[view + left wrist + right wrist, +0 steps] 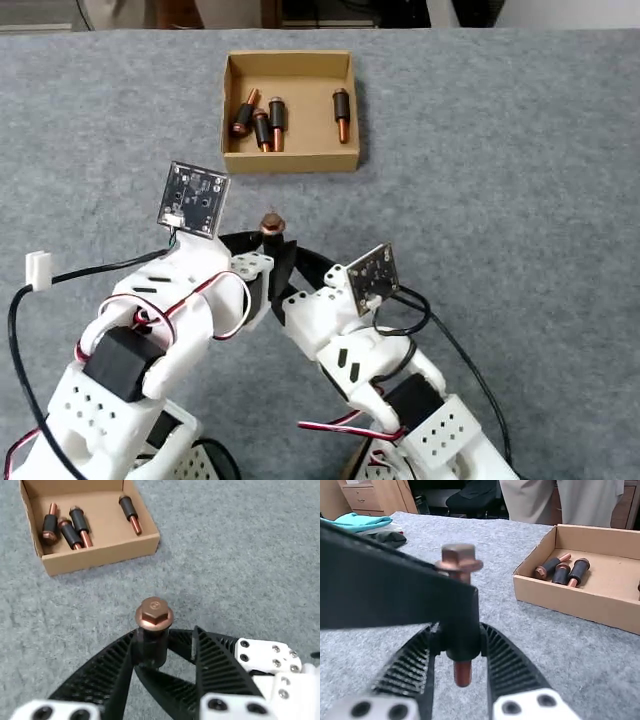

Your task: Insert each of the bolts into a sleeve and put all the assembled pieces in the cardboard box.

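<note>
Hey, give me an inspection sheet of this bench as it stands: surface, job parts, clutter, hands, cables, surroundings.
Surface: grey felt-like table, flat.
Job's things: cardboard box holds four assembled pieces lying down; a fifth sleeved bolt is held upright, head up, between the arms.
Clutter: teal cloth and dark bundle at the table's far corner.
Hands: right hand clamped on the sleeved bolt; left hand at the same piece, grip unclear.
Cables: black cables loop beside both arms; red-and-white wires along them.
Surroundings: wooden drawers beyond the table.
</note>
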